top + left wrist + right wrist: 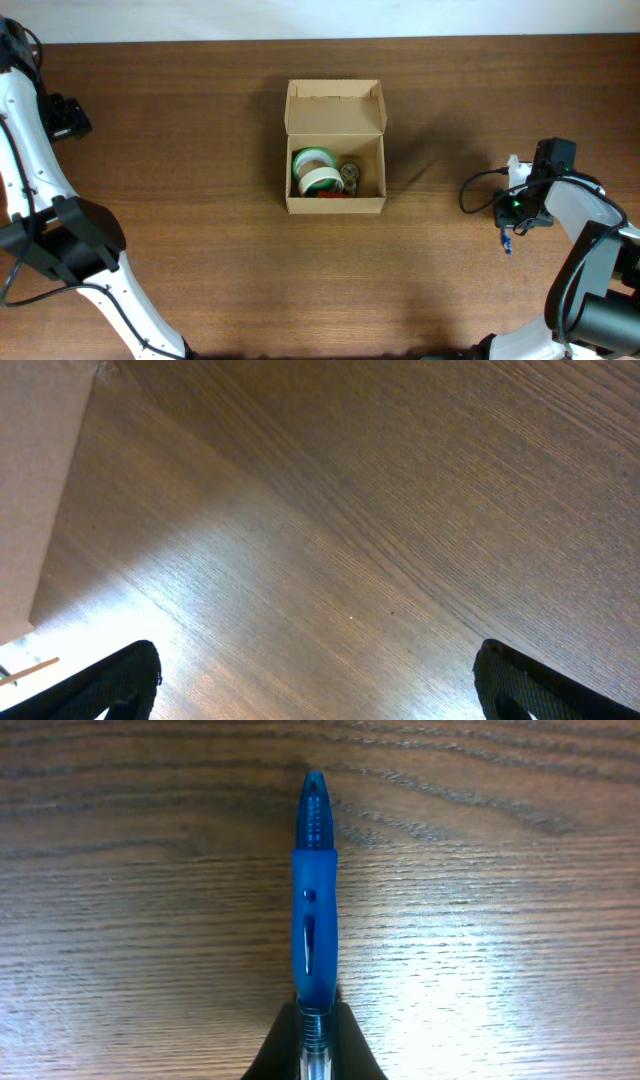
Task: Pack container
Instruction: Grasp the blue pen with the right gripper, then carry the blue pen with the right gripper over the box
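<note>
Your right jaws clamp a blue plastic pen [314, 910] over the brown wooden tabletop [200, 100], your left jaws stand apart, both far from the open brown cardboard box [335, 206].

table [200, 120]: dark brown, streaked wood grain
box [335, 107]: plain light brown cardboard
tape [318, 178]: green and white rolls
pen [314, 920]: solid blue grip, translucent blue tip
arms [25, 140]: white with black joints
</note>
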